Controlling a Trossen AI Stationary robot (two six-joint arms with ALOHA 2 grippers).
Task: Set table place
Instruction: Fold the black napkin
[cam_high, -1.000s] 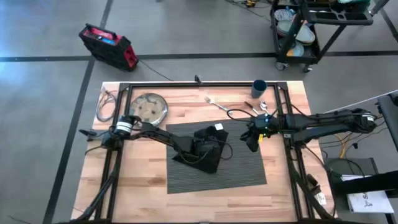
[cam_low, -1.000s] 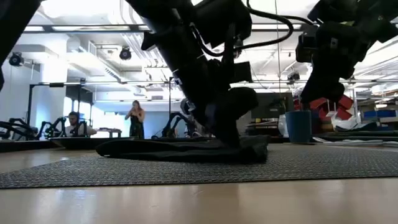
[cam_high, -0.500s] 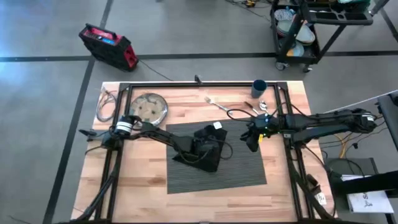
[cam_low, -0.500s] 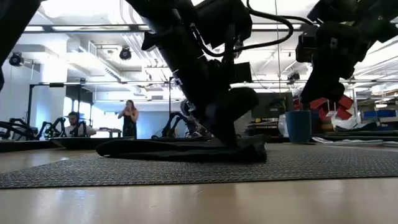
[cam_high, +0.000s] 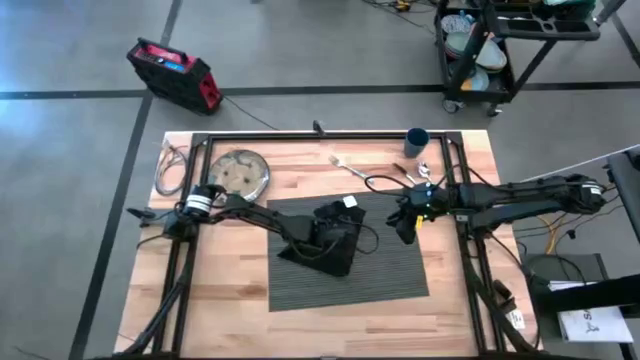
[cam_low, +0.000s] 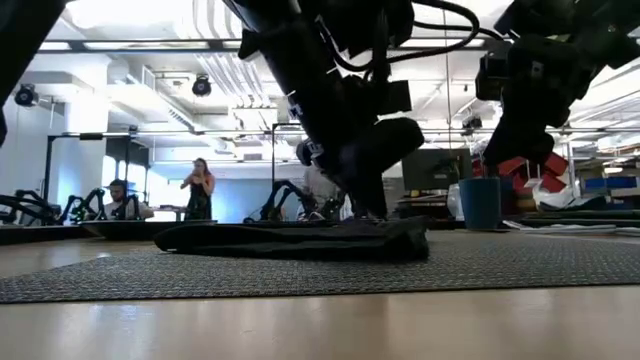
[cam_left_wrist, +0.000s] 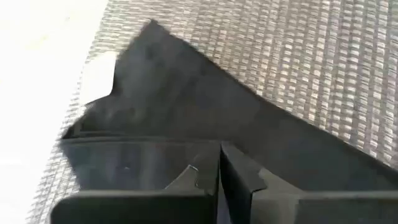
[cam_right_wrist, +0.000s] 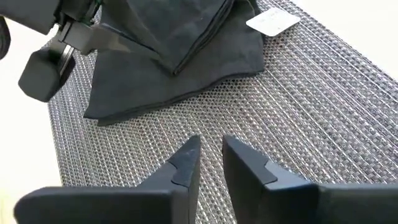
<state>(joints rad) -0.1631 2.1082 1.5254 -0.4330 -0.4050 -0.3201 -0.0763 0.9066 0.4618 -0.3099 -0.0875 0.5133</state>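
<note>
left gripper (cam_left_wrist: 217, 177) jaws nearly closed — over napkin (cam_left_wrist: 205, 124)

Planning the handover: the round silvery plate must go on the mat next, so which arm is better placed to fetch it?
Probably left. The round silvery plate lies at the table's far-left corner, close to the left arm's base; the left gripper is at the black cloth napkin. The right gripper hovers at the mat's opposite edge.
</note>
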